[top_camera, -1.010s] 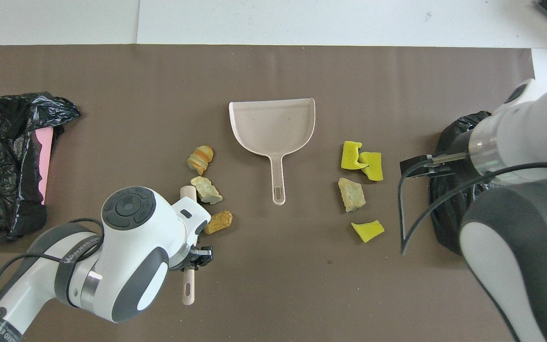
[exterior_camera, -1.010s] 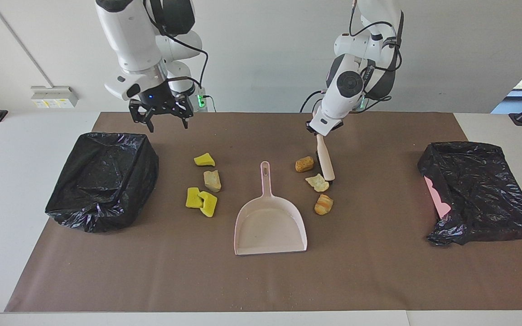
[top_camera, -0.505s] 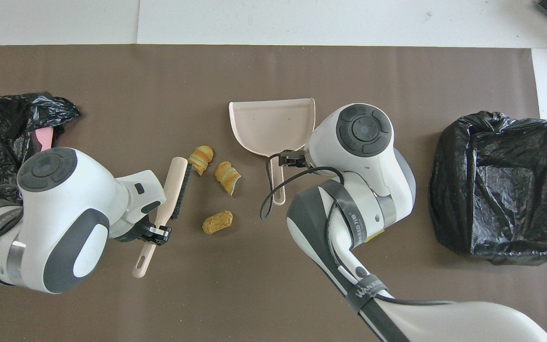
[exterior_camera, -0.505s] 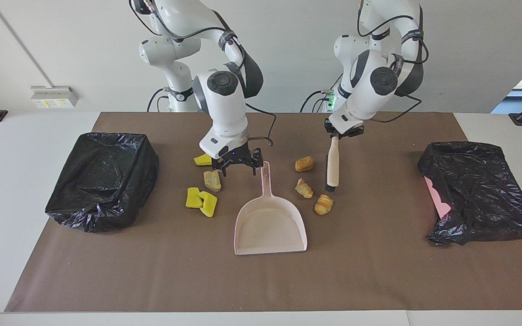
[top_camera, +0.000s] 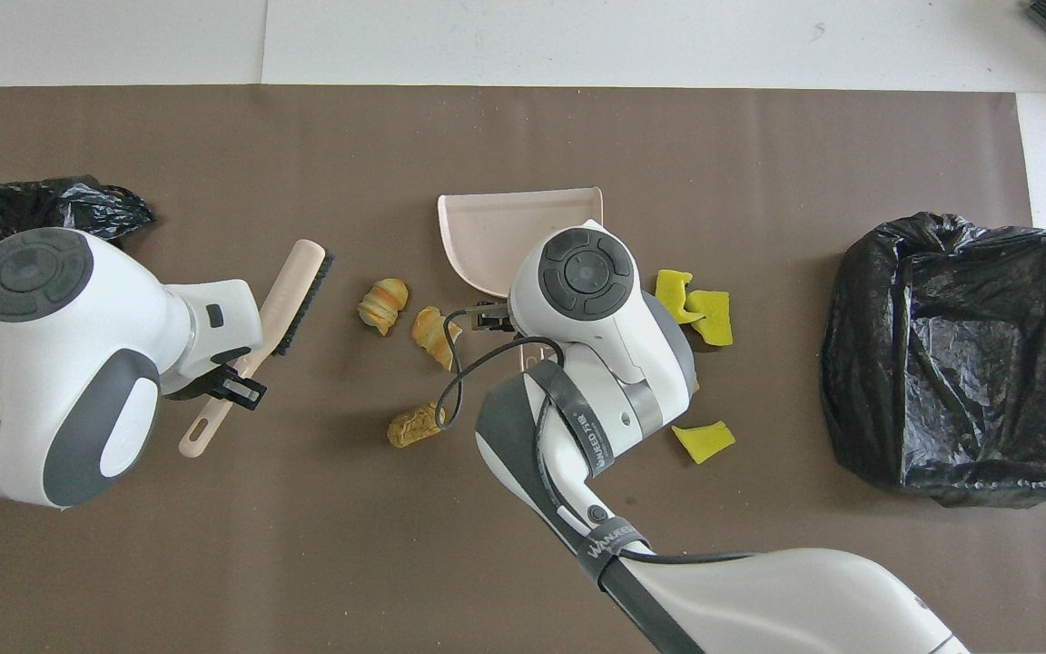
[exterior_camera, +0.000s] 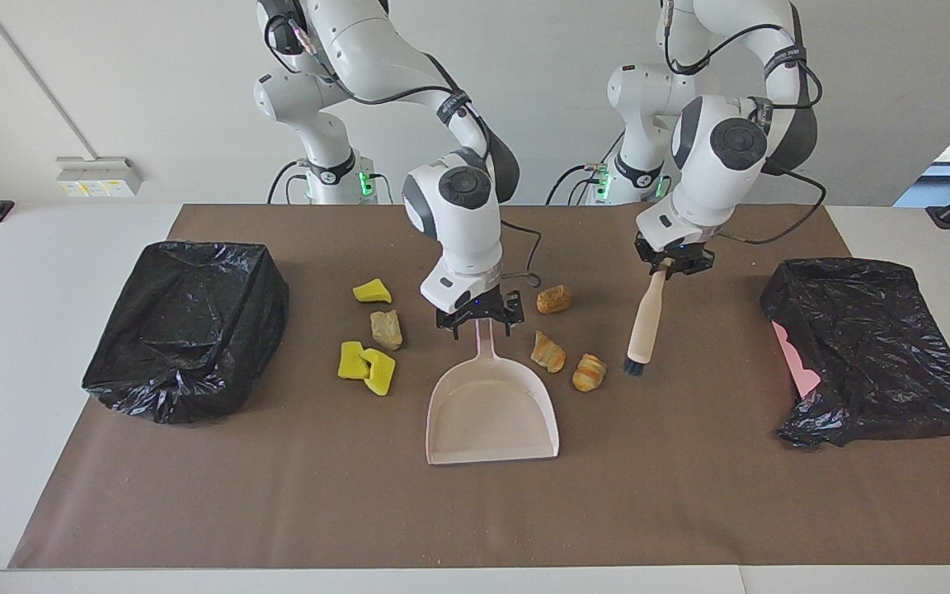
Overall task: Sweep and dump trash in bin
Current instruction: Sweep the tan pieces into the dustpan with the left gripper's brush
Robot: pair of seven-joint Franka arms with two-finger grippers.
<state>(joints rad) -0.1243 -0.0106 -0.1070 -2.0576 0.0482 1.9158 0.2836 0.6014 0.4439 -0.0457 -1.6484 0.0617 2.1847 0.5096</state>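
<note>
A brown paper mat (exterior_camera: 475, 511) covers the table. Two bins lined with crumpled black plastic bags stand at its ends, one (exterior_camera: 186, 326) by the right arm's end, the other (exterior_camera: 875, 351) showing a pink edge; neither's contents can be made out. The pale pink plastic dustpan (exterior_camera: 493, 412) lies empty mid-mat. The right gripper (exterior_camera: 479, 323), jaws spread, sits over its handle. The left gripper (exterior_camera: 673, 266) pinches the beige-handled brush (exterior_camera: 644, 322), bristles down. The trash (exterior_camera: 562, 299), yellow sponge and tan, orange-brown lumps, flanks the dustpan. Overhead, the right arm hides the tan lump beside the sponges.
</note>
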